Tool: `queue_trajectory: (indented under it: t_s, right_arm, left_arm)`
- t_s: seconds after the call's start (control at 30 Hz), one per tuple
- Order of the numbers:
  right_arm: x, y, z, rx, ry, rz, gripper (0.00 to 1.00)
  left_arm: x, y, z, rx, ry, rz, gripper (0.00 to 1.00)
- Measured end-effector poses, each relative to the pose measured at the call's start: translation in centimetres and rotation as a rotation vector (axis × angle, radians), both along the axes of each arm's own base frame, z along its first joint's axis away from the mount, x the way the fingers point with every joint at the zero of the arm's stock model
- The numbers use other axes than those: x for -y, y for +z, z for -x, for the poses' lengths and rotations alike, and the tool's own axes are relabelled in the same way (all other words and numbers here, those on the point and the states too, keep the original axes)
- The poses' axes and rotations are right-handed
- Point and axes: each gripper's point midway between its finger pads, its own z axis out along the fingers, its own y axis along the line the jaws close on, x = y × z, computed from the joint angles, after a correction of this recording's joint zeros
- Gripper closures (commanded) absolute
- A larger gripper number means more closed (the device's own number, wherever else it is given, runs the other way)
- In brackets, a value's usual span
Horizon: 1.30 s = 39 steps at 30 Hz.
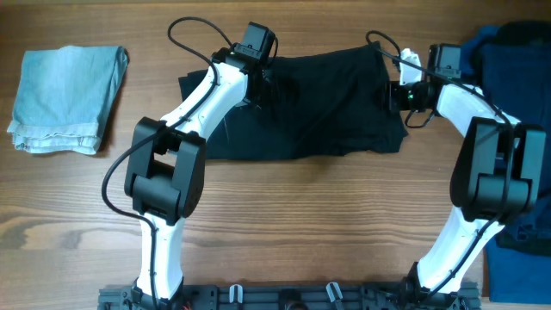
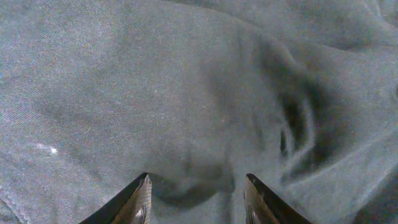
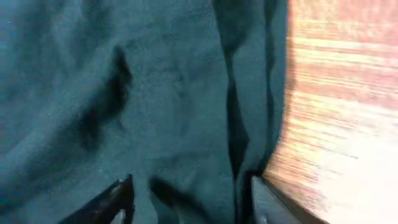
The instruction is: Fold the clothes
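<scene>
Black fabric shorts [image 1: 318, 103] are spread on wooden surface [image 1: 327, 224]; left end effector [image 2: 198, 183] and right end effector [image 3: 191, 186] are held apart over them.

Nothing here can be read: no writing, label, brand mark or number shows in any view. The black shorts [image 1: 318, 103] are plain dark fabric up close, and the pale blue folded cloth [image 1: 65, 95] out at nine o'clock is too small to show any tag or print.
</scene>
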Motion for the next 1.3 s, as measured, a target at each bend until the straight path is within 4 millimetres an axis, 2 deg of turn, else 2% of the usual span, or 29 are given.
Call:
queue_trajectory:
  t_s: [0.03,0.13,0.2,0.23,0.27,0.37,0.5,0.6,0.73,0.8,0.87,0.93,1.0,1.1,1.17,1.3]
  right_arm:
    - [-0.1,0.0,-0.1,0.005,0.002,0.007,0.41]
    - [-0.1,-0.2,-0.2,0.004,-0.003,0.026,0.72]
    - [-0.3,-0.4,-0.2,0.0,0.001,0.036,0.82]
    - [-0.6,-0.5,-0.2,0.0,0.007,0.039,0.94]
    - [-1.1,-0.6,-0.3,0.002,0.017,0.042,0.96]
    - [-2.0,-0.5,-0.6,0.017,0.03,0.037,0.96]
    - [-2.1,-0.4,-0.7,-0.003,-0.025,0.003,0.96]
    - [-1.8,1.0,-0.4,0.006,-0.044,-0.004,0.96]
    - [-0.1,7.9,-0.8,0.131,-0.08,-0.008,0.96]
    - [1.9,11.7,-0.3,0.192,-0.124,0.005,0.96]
    - [3.2,12.9,0.3,0.201,-0.154,0.012,0.96]
    - [4.0,13.3,0.7,0.199,-0.166,0.021,0.95]
    - [4.0,13.6,0.9,0.202,-0.162,0.026,0.96]
    - [3.7,14.5,1.1,0.214,-0.167,0.02,0.96]
    - [3.1,16.1,1.8,0.226,-0.17,0.011,0.96]
    - [0.8,17.5,2.7,0.186,-0.171,-0.015,0.96]
  left_arm:
    - [0.0,0.0,0.0,0.0,0.0,0.0,0.52]
    - [0.0,0.0,0.0,0.0,0.0,0.0,0.52]
    - [0.0,0.0,0.0,0.0,0.003,0.001,0.52]
    - [0.0,0.0,0.0,0.0,0.003,0.001,0.52]
    - [0.0,0.0,0.0,0.0,0.003,0.001,0.52]
    - [0.0,0.0,0.0,-0.001,0.003,0.001,0.52]
    - [0.2,0.3,-0.7,0.028,0.003,0.013,0.52]
    - [0.3,0.3,-0.8,0.034,0.004,0.016,0.51]
    - [0.2,0.7,-1.0,0.043,0.007,0.02,0.51]
    - [-0.3,2.0,-1.4,0.066,0.019,0.029,0.51]
    - [-1.0,3.7,-1.9,0.095,0.052,0.048,0.52]
    - [-1.9,5.7,-2.5,0.13,0.086,0.07,0.59]
    - [-2.7,7.3,-2.8,0.153,0.113,0.086,0.8]
    - [-3.8,7.4,-2.0,0.114,0.134,0.082,0.96]
    - [-5.4,7.0,-1.6,0.076,0.167,0.068,0.96]
    - [-9.3,6.3,-1.1,0.014,0.242,0.045,0.96]
